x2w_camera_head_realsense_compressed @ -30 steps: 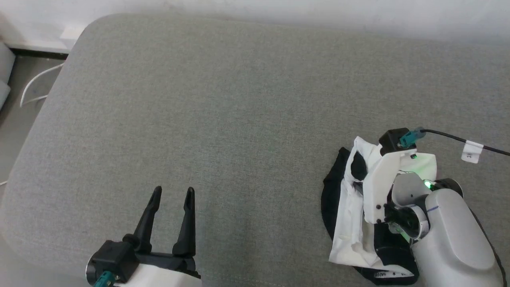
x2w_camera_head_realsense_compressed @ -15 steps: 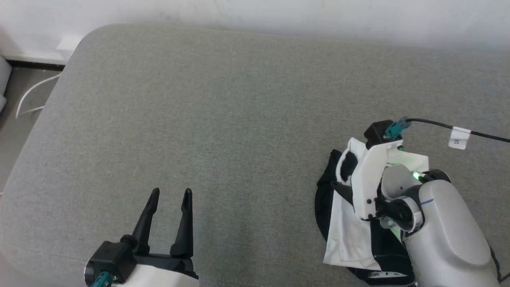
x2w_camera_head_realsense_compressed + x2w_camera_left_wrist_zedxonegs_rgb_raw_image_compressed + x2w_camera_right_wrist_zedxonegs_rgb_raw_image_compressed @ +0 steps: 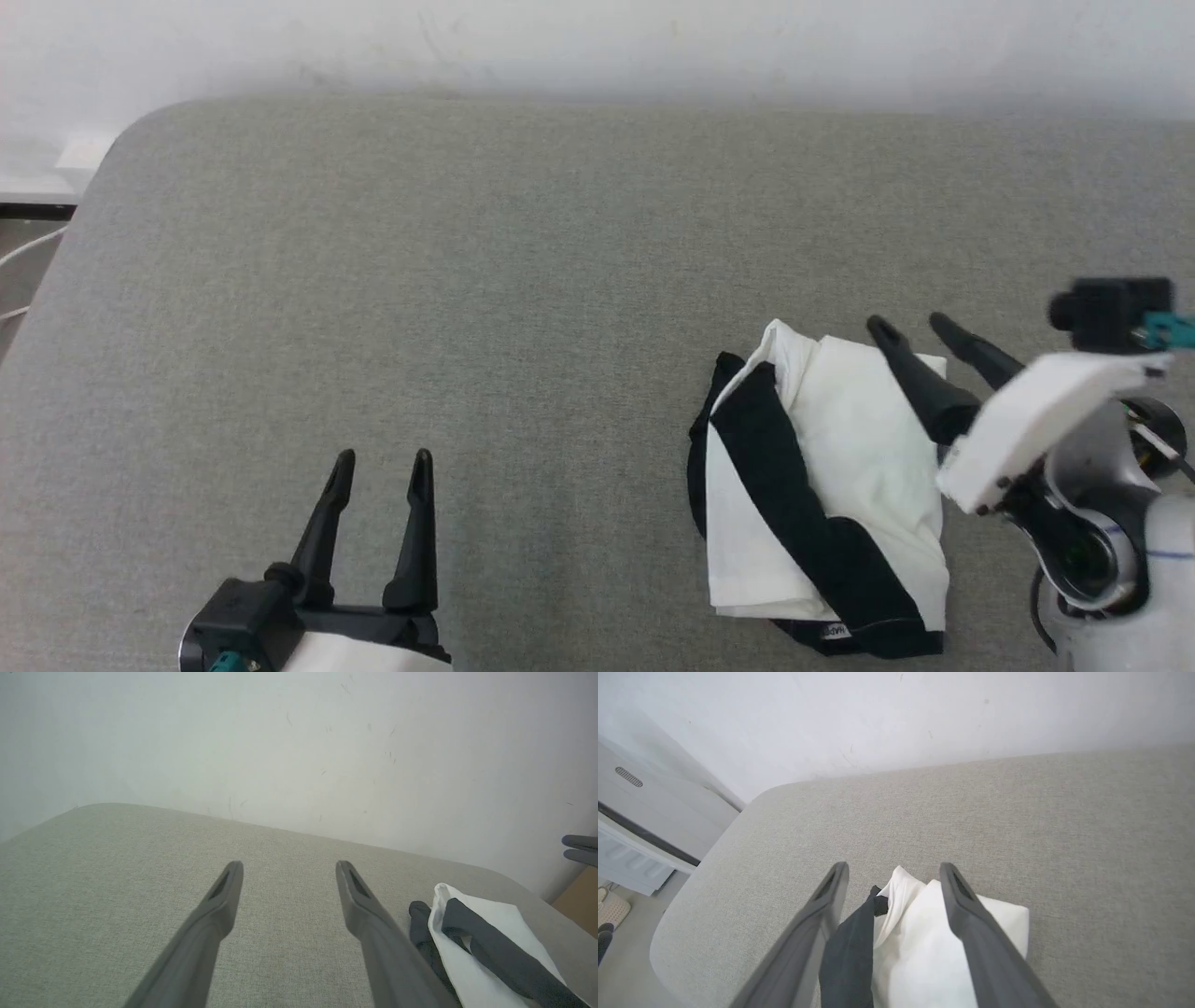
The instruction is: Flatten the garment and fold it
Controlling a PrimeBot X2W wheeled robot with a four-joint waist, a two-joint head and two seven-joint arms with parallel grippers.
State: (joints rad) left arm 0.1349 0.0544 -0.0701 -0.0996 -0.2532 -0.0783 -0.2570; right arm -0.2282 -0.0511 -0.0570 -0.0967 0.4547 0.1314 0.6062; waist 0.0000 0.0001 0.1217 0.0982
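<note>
Garment: the garment [image 3: 840, 439] lies in a loose, folded-over bundle on the right part of the worktop [image 3: 467, 280], close to its near edge in my head view.
Garment surface: white cloth is on top, and 1 black strip runs slantwise across it from the far left to the near right. More black shows along the left edge and under the near edge.
Neck band: a small white lettered band [image 3: 834, 632] peeks out at the near edge. I cannot read it.
Right tool: my right tool [image 3: 907, 322] is spread wide and grips nothing. Its 2 dark fingers reach over the far right corner of the bundle.
Right wrist view: the garment [image 3: 915, 952] lies below and between the fingers of my right tool [image 3: 893, 865]. I cannot tell whether they touch the cloth.
Left tool: my left tool [image 3: 383, 457] is also spread apart and empty. It hangs over bare grey fabric, well apart from the bundle.
Left wrist view: my left tool [image 3: 289, 863] points at the far edge, with the garment [image 3: 490, 914] off to its right.
Worktop: grey woven cover with rounded corners.
Wall: a pale wall [image 3: 597, 37] stands behind the far edge.
Cabinet: a white cabinet [image 3: 635, 812] stands beyond the worktop's corner.
</note>
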